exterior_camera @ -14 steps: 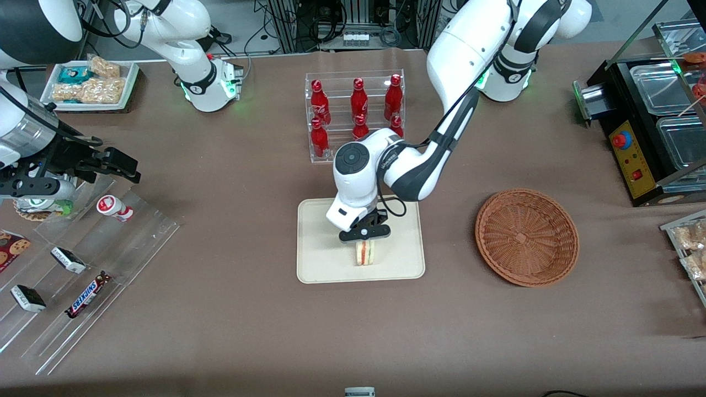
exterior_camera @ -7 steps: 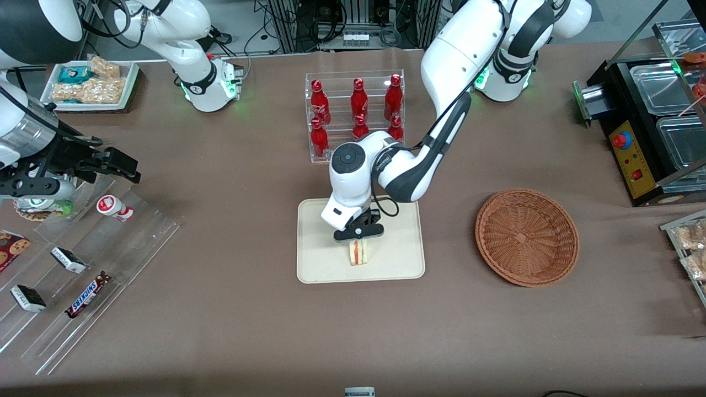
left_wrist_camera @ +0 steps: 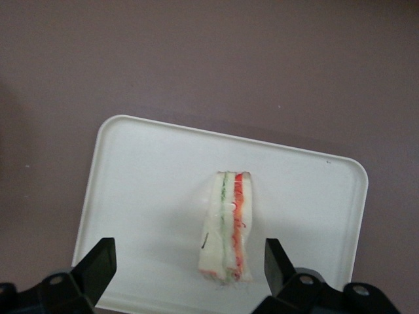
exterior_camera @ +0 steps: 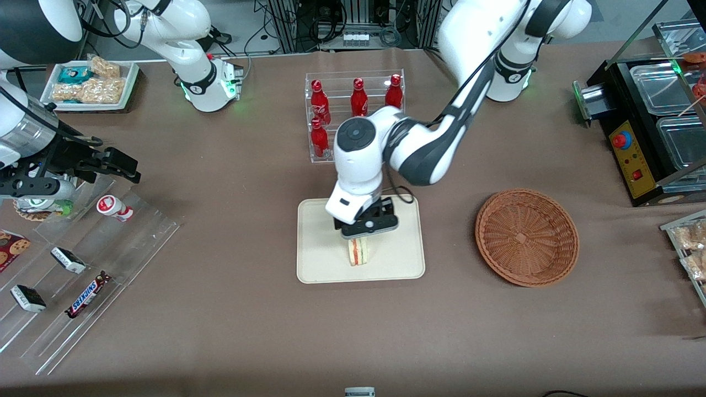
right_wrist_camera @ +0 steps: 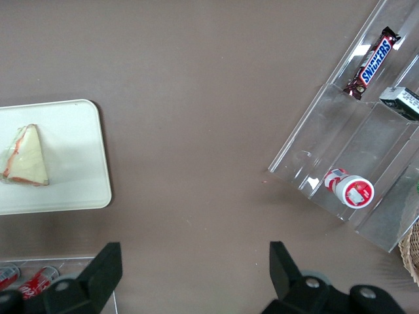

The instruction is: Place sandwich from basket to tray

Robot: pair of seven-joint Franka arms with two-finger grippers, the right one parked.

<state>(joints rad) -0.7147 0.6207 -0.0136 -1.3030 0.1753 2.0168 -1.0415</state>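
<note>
The sandwich (exterior_camera: 358, 252) stands on its edge on the cream-beige tray (exterior_camera: 320, 264), with red and green filling showing. It also shows in the left wrist view (left_wrist_camera: 227, 229) on the tray (left_wrist_camera: 144, 183), and in the right wrist view (right_wrist_camera: 25, 157). My gripper (exterior_camera: 368, 232) hangs above the sandwich, open and empty, its fingers (left_wrist_camera: 98, 267) spread well wider than the wedge and clear of it. The wicker basket (exterior_camera: 527, 237) sits empty on the table toward the working arm's end.
A clear rack of red bottles (exterior_camera: 356, 107) stands farther from the front camera than the tray. Clear stepped shelves with candy bars (exterior_camera: 88, 292) and a small white tray of snacks (exterior_camera: 91, 82) lie toward the parked arm's end. A black appliance (exterior_camera: 651, 121) stands toward the working arm's end.
My gripper has let go of the sandwich, opened and risen above it. The sandwich stays standing on the tray.
</note>
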